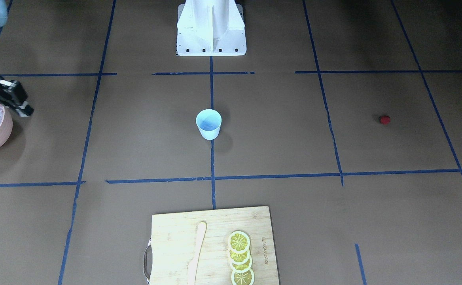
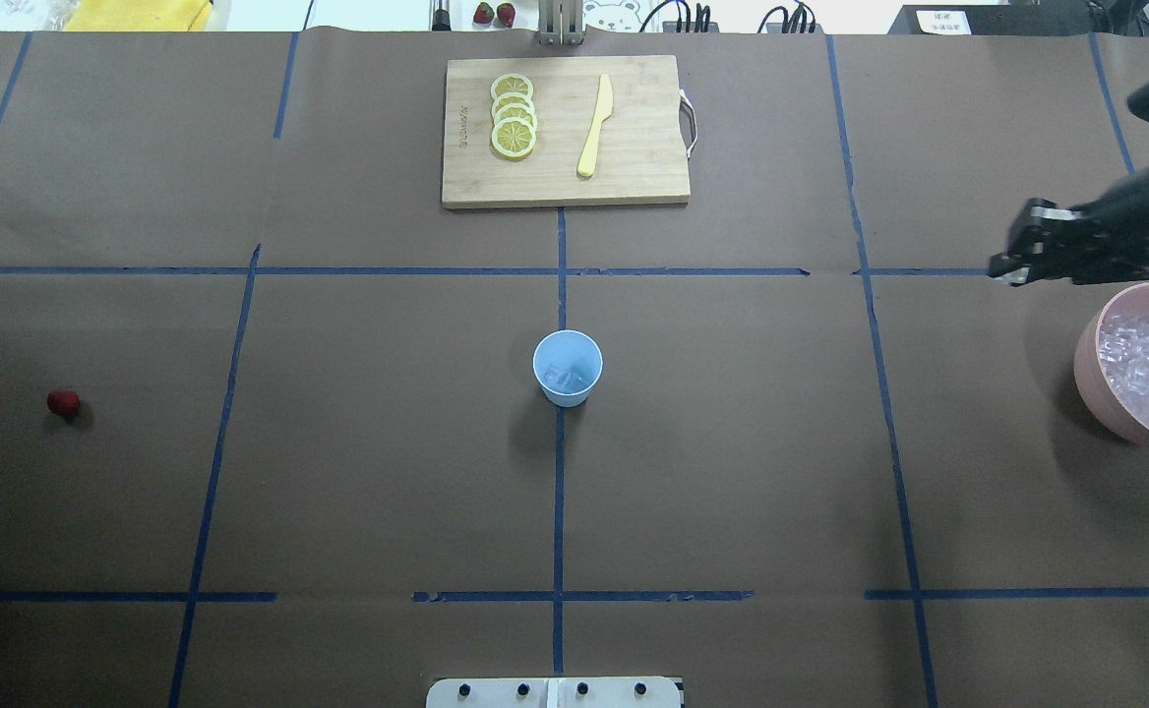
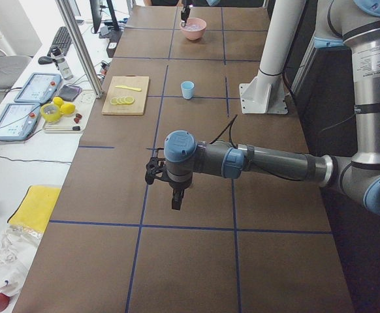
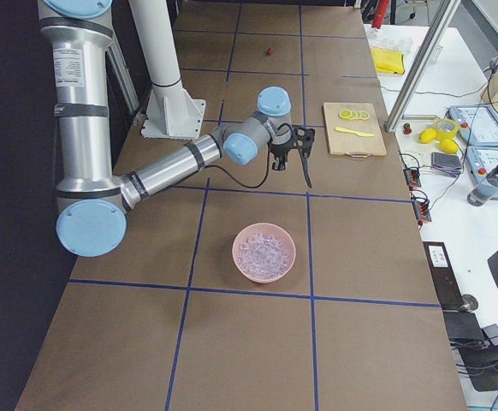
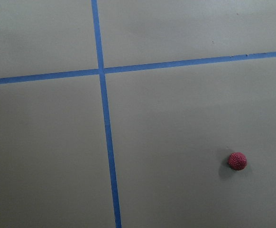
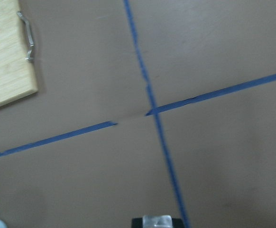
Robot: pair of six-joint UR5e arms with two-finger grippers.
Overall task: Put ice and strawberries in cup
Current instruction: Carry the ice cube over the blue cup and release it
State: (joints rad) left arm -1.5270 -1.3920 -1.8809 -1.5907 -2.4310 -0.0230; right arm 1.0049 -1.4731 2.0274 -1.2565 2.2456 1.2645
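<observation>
The light-blue cup (image 2: 567,367) stands upright at the table's centre, with faint glassy shapes at its bottom. The ice (image 2: 1140,359) fills a pink bowl (image 2: 1086,369) at the right. My right gripper (image 2: 1005,269) hovers just beyond that bowl's rim, on the cup's side. In the right wrist view it (image 6: 157,221) is shut on a clear ice cube (image 6: 157,220). A dark-red strawberry (image 2: 63,401) lies alone at the far left, also low right in the left wrist view (image 5: 237,161). My left gripper (image 3: 175,199) shows only from the side; I cannot tell its state.
A wooden cutting board (image 2: 634,147) with lemon slices (image 2: 514,116) and a pale knife (image 2: 594,128) lies at the table's far edge. Blue tape lines cross the brown tabletop. The robot's white base (image 1: 211,35) stands in front of the cup.
</observation>
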